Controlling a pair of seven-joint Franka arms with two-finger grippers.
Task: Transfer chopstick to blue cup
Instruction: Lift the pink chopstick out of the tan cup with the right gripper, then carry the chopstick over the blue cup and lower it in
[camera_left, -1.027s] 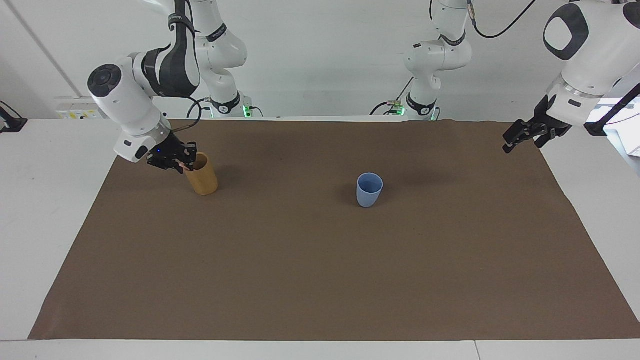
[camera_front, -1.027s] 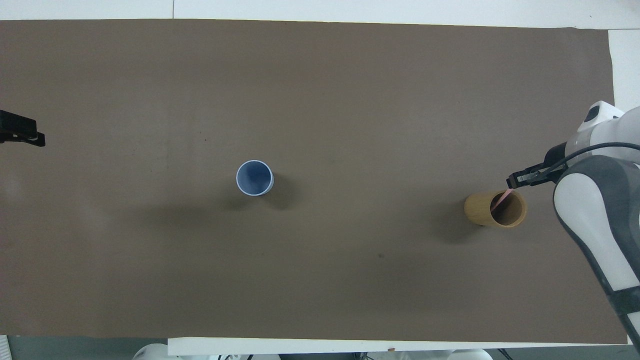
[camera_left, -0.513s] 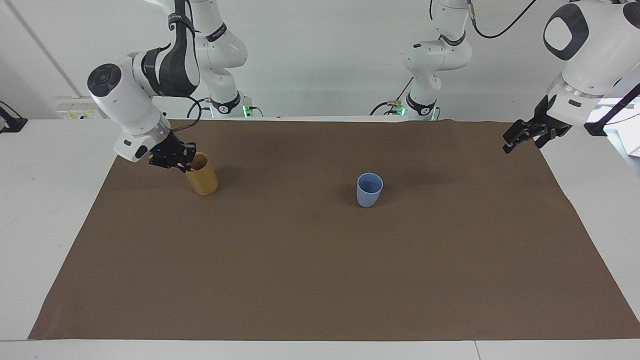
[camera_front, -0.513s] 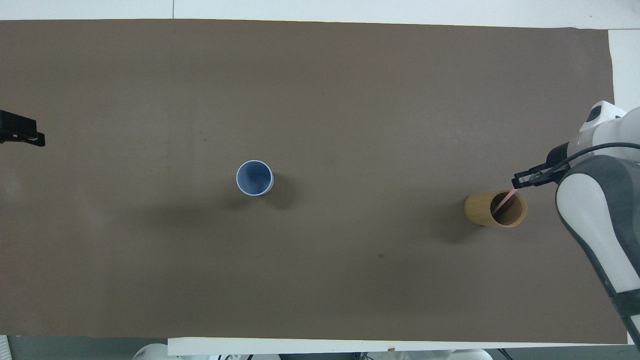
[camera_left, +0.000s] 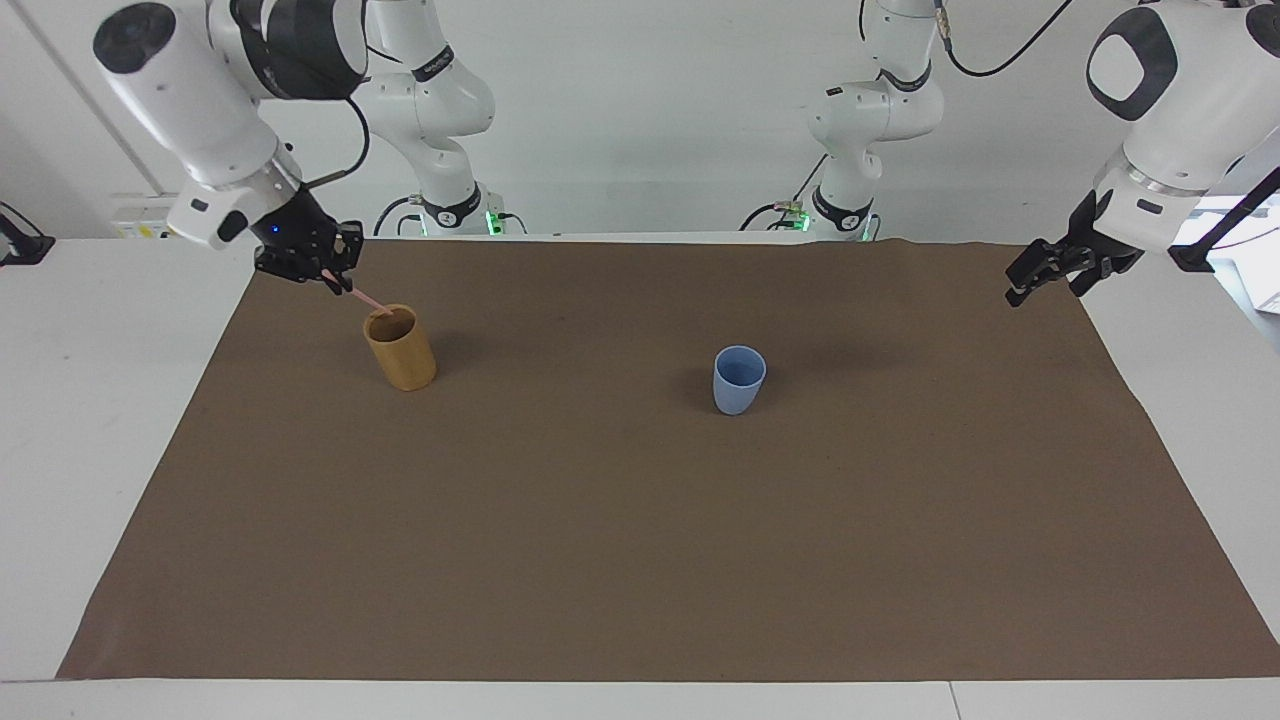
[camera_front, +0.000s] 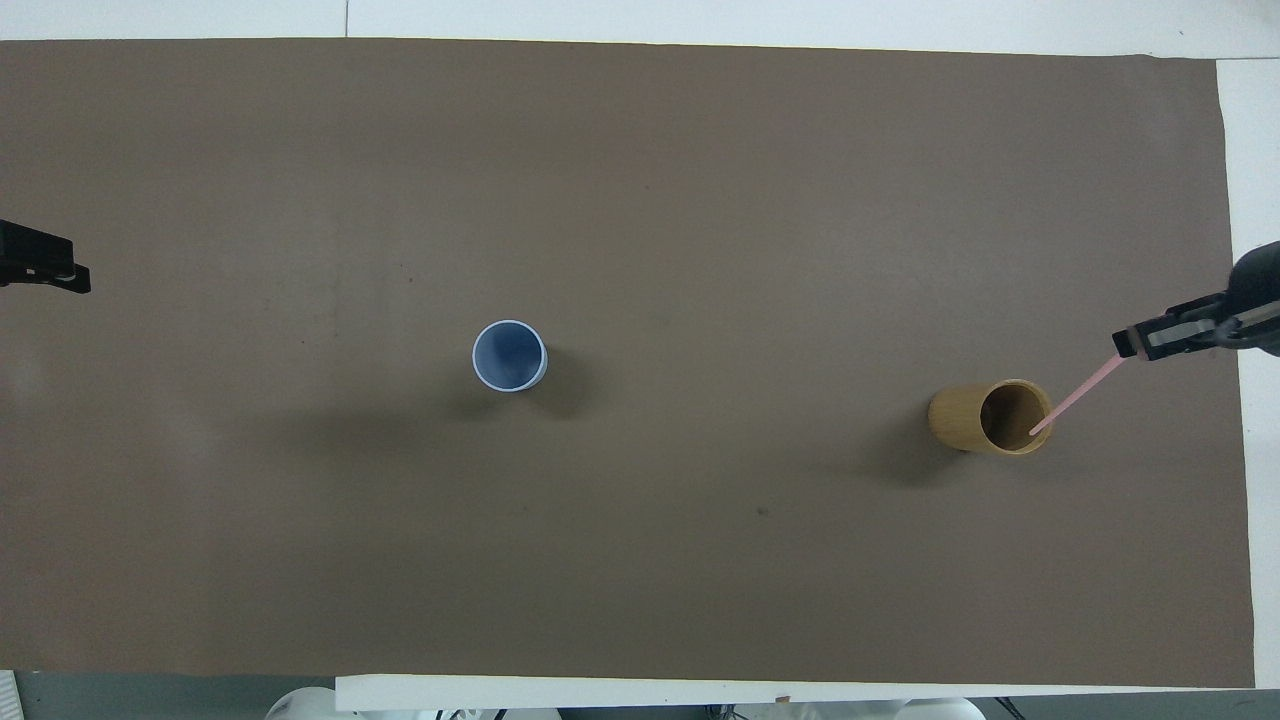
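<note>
My right gripper (camera_left: 322, 272) is shut on the upper end of one thin pale pink chopstick (camera_left: 366, 300). It holds the chopstick slanted, with the lower tip at the rim of the tan-yellow cup (camera_left: 400, 350). In the overhead view the right gripper (camera_front: 1140, 343) is over the mat's edge beside the tan cup (camera_front: 965, 418), and the chopstick (camera_front: 1080, 392) runs down to the cup's rim. The light blue cup (camera_left: 739, 380) stands upright and empty mid-mat, and it also shows in the overhead view (camera_front: 510, 355). My left gripper (camera_left: 1035, 282) waits open and empty over the mat's edge at the left arm's end.
A brown mat (camera_left: 640, 540) covers most of the white table (camera_left: 110, 380). The two cups are the only things on it. The left gripper (camera_front: 45, 268) shows at the overhead view's edge.
My right gripper has risen and drawn away from the tan cup toward the table's end, pulling the chopstick up until only its tip is at the rim. The left arm has not moved.
</note>
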